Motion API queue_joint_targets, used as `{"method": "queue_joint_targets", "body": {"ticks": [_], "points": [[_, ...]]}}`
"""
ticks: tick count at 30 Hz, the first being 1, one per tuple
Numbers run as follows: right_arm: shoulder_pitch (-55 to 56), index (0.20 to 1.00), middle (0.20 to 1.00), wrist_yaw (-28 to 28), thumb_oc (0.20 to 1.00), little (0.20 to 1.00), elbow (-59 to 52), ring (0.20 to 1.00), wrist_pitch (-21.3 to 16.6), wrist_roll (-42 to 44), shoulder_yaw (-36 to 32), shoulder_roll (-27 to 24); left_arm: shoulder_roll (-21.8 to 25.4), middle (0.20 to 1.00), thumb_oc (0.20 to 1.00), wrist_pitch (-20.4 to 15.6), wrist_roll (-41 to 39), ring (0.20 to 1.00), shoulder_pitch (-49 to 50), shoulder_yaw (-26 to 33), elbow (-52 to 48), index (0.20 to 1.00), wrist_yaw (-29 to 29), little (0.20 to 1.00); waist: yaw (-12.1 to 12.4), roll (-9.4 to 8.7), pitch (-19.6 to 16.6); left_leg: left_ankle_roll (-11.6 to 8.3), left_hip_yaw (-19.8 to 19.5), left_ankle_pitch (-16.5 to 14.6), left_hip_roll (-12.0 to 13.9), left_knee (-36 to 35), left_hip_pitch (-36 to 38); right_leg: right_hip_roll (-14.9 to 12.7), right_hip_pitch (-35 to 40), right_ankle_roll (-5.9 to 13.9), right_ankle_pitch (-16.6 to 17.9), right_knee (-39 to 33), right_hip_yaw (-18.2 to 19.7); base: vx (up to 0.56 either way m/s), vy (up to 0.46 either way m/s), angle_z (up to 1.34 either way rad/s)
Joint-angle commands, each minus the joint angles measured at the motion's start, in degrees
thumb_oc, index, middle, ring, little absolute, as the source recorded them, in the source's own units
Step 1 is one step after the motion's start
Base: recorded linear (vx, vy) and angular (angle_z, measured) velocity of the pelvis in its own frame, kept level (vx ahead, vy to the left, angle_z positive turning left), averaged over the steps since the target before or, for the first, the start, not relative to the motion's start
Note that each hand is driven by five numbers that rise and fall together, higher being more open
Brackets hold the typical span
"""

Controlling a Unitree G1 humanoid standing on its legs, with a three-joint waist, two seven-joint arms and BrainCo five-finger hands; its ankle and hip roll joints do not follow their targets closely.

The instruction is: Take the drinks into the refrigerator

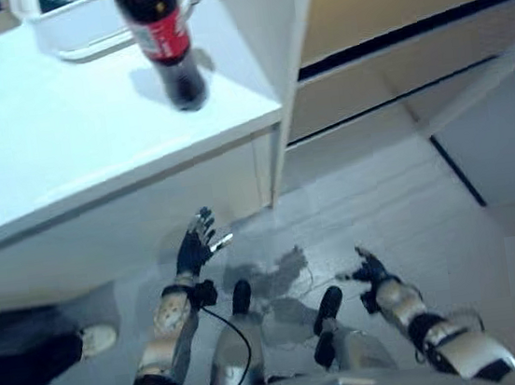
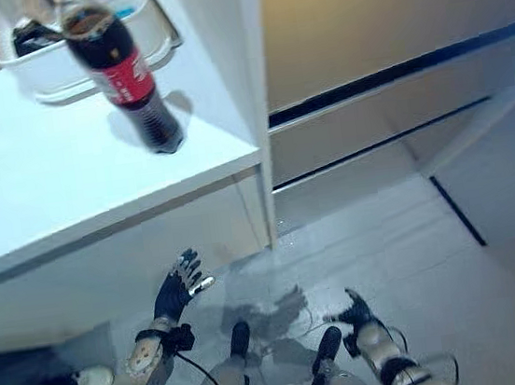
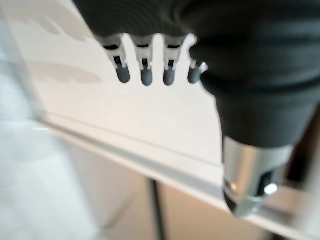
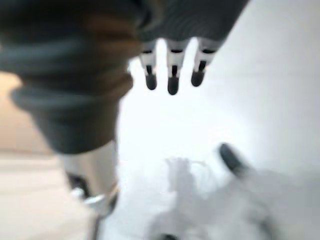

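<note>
A dark cola bottle (image 1: 161,37) with a red label stands on a white counter (image 1: 55,151), near the counter's front right corner and close to a tall white upright panel (image 1: 278,49) that rises at the counter's right end. Just behind the bottle, farther from the counter's front edge, sits a white tray (image 2: 45,73) holding dark items that are too unclear to name. Neither hand touches the bottle. The left hand (image 1: 194,244) hangs low in front of the counter, below its front edge and over the grey floor (image 1: 400,203), with its fingers straight and spread, holding nothing. The right hand (image 1: 371,271) is also low over the floor, well to the right of the counter and past the upright panel, its fingers loose and extended, holding nothing. To the left of the left arm, below the counter, a person's dark trouser leg and light shoe (image 1: 95,338) rest on the floor.
</note>
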Motion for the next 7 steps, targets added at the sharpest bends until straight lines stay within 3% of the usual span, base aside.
{"method": "queue_joint_targets", "body": {"ticks": [1, 2, 4, 6, 7], "points": [[1.2, 1.000, 1.000, 0.3, 1.000, 1.000, 2.9, 1.000, 0.9, 2.4, -0.7, 0.3, -3.8, 1.000, 1.000, 0.9, 8.3, 1.000, -1.2, 0.8, 10.0, 1.000, 3.6, 1.000, -0.1, 0.61, -5.1, 5.24, 2.5, -4.7, -4.3, -0.8, 2.2, -0.3, -0.4, 0.96, -4.7, 7.4, 1.1, 0.09, 0.046, -0.29], [1.2, 1.000, 1.000, 0.3, 1.000, 1.000, 2.9, 1.000, 0.9, 2.4, -0.8, 0.3, -3.9, 1.000, 1.000, 0.8, 8.4, 1.000, -1.3, 0.8, 10.1, 1.000, 3.7, 1.000, -0.2, 0.58, -5.2, 5.30, 2.5, -4.5, -4.4, -0.9, 2.0, -0.4, -0.5, 0.97, -4.5, 7.3, 1.0, 0.10, 0.032, -0.26], [4.7, 1.000, 1.000, 0.2, 1.000, 1.000, 2.7, 1.000, 0.5, 3.0, -1.6, 0.4, -6.3, 1.000, 1.000, 3.1, 9.4, 1.000, -3.3, 3.6, 24.6, 1.000, 5.2, 1.000, -2.1, 0.73, -6.9, 5.10, 3.3, -5.1, -4.3, -1.2, 3.7, 0.1, 0.9, 0.87, -4.8, 6.7, 1.7, 0.08, 0.021, -0.06], [5.3, 1.000, 1.000, -0.1, 1.000, 1.000, 2.3, 1.000, 0.4, 3.1, -1.7, 0.4, -6.7, 1.000, 1.000, 3.6, 9.7, 1.000, -3.9, 4.3, 27.7, 1.000, 5.5, 1.000, -2.6, 0.79, -7.4, 5.04, 3.5, -5.3, -4.2, -1.2, 4.2, 0.3, 1.4, 0.81, -4.9, 6.6, 1.9, 0.06, 0.000, -0.15], [5.8, 1.000, 1.000, -0.4, 1.000, 1.000, 1.8, 1.000, 0.1, 3.2, -1.3, 0.4, -7.2, 1.000, 1.000, 4.5, 12.5, 1.000, -4.8, 5.3, 35.1, 1.000, 4.8, 1.000, -3.4, 0.86, -8.2, 4.89, 3.9, -5.6, -4.1, -1.2, 5.0, 0.6, 2.1, 0.77, -5.1, 6.3, 2.6, 0.11, -0.004, -0.25]]}}
